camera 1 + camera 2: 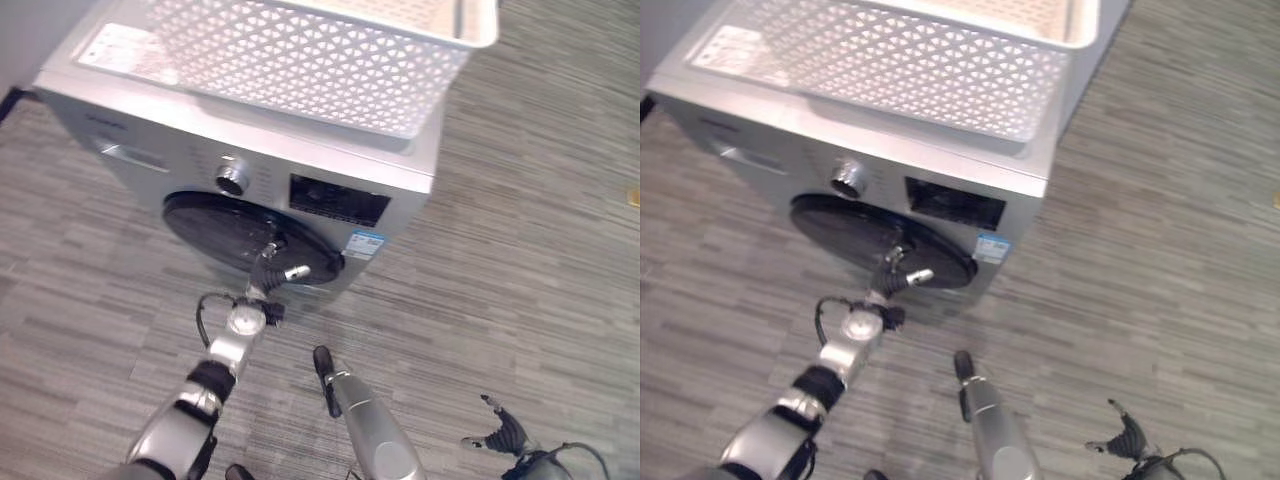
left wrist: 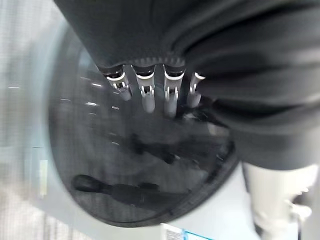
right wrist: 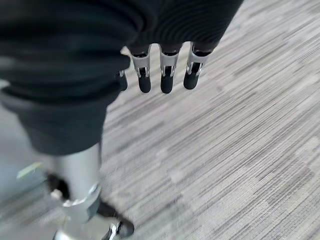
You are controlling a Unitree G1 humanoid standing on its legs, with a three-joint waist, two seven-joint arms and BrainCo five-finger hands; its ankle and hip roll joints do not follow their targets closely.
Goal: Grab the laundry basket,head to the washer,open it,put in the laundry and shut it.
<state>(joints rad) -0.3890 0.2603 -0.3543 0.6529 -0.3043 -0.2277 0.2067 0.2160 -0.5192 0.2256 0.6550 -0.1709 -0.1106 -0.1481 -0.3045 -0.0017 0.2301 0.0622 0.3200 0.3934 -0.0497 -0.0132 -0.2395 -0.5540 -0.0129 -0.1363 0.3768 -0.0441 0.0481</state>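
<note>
While the white laundry basket point(image 1: 300, 60) sits on top of the silver washer point(image 1: 420, 170), covering most of its top panel and reaching past the far right corner, the washer's round dark door point(image 1: 240, 235) looks shut against the front face. A silver knob point(image 1: 232, 178) stands just above the door near the top edge of the front, with a dark display panel point(image 1: 338, 200) beside it toward the right edge and a small blue-and-white sticker point(image 1: 364, 244) below that panel. The left hand point(image 1: 277, 266) is in front of the door; in the left wrist view its fingers point(image 2: 148, 97) hang straight and relaxed just before the dark glass, curled round nothing. The right hand point(image 1: 505, 432) hangs low over the grey striped floor point(image 1: 540, 250), well apart from the washer, its fingers point(image 3: 167, 80) loosely extended and holding nothing. No laundry can be made out in the basket from these angles.
</note>
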